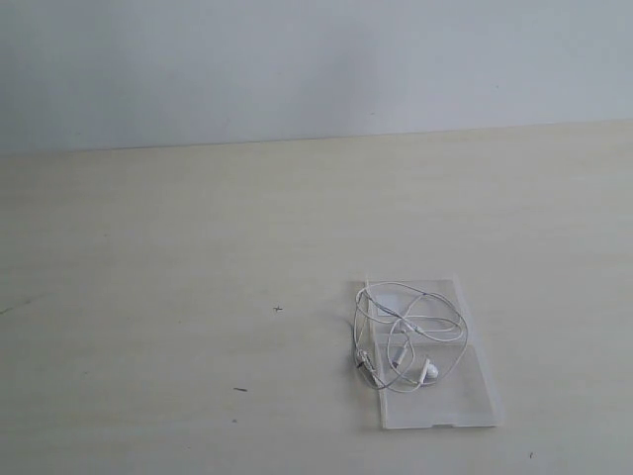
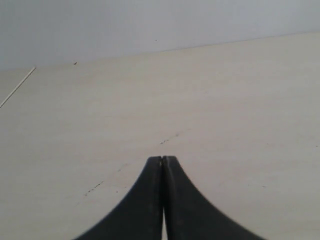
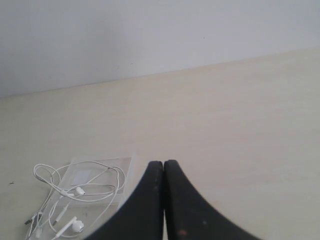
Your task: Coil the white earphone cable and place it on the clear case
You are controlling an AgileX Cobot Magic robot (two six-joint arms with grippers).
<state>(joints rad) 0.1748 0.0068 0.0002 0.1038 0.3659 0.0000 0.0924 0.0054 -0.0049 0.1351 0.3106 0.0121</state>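
Note:
The white earphone cable [image 1: 410,332] lies in loose loops on top of the clear case [image 1: 465,396], at the lower right of the exterior view. One earbud [image 1: 427,370] rests on the near half; the plug end [image 1: 363,361] hangs just off the case's left edge. The right wrist view shows the same cable [image 3: 80,192] on the case [image 3: 127,167], well off to one side of my right gripper [image 3: 163,164], which is shut and empty. My left gripper [image 2: 162,159] is shut over bare table, with the cable and the case out of its view. Neither arm shows in the exterior view.
The pale wooden table [image 1: 198,247] runs back to a grey-white wall [image 1: 316,59]. Small dark marks [image 1: 278,309] dot the table's surface left of the case.

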